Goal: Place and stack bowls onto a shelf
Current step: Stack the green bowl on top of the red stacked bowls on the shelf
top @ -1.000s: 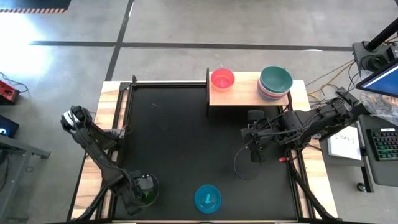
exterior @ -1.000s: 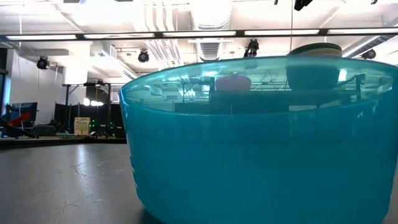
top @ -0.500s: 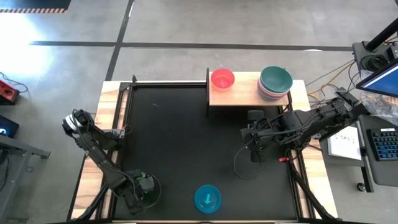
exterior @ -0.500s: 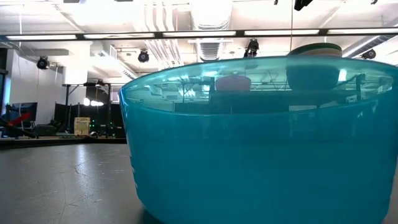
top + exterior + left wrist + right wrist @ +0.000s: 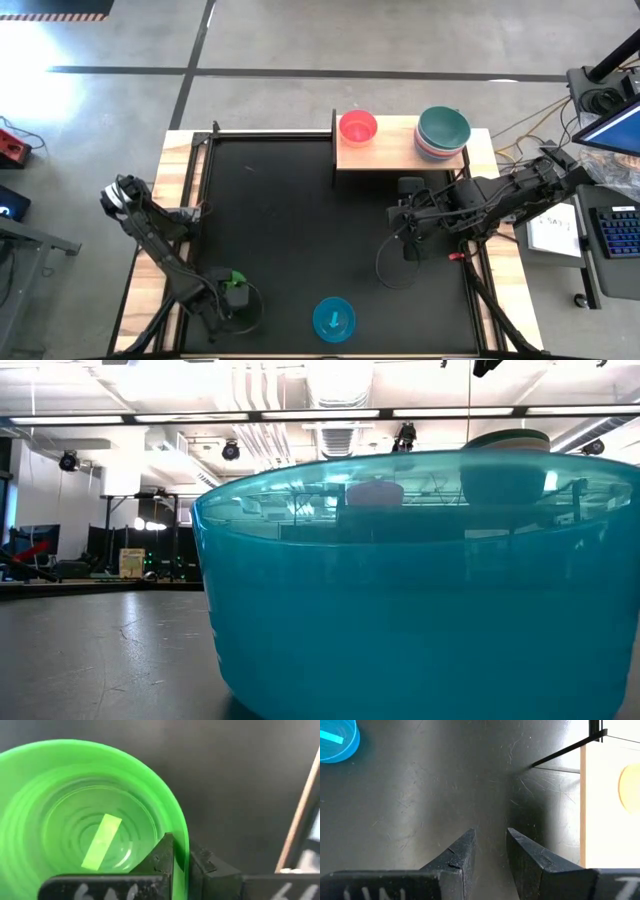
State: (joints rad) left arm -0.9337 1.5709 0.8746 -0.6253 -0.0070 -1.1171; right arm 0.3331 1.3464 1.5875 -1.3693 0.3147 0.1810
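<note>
1. Green bowl point(image 5: 85, 815), near-left corner of the black tabletop point(image 5: 300, 220): rim pinched between the fingers of the left gripper point(image 5: 228, 297), one finger point(image 5: 159, 860) inside the wall, the other outside. Mouth up, a pale strip lying on its floor.
2. Cyan bowl point(image 5: 333, 319), near edge of the table, just right of the left gripper and free of both arms; fills the low view, so close to that camera.
3. Red bowl point(image 5: 358, 127), alone on the left end of the pale-wood shelf point(image 5: 390, 150), mouth up.
4. Teal bowl point(image 5: 443, 126), topmost of a nested stack on the shelf's right end; pale rims showing beneath, count not readable.
5. Right gripper point(image 5: 407, 243), hovering over bare tabletop just in front of the shelf, fingers point(image 5: 462, 855) slightly spread, holding nothing.
6. Governing relation: shelf lying far and to the right of the held green bowl, diagonally across the table; shelf's long axis running left to right along the far edge. Likely landing: into the red bowl or the bare wood between red bowl and stack.
7. Open room: wide clear black surface along that diagonal; right arm point(image 5: 500, 195) reaching in across the shelf's near right approach, the tighter side.
</note>
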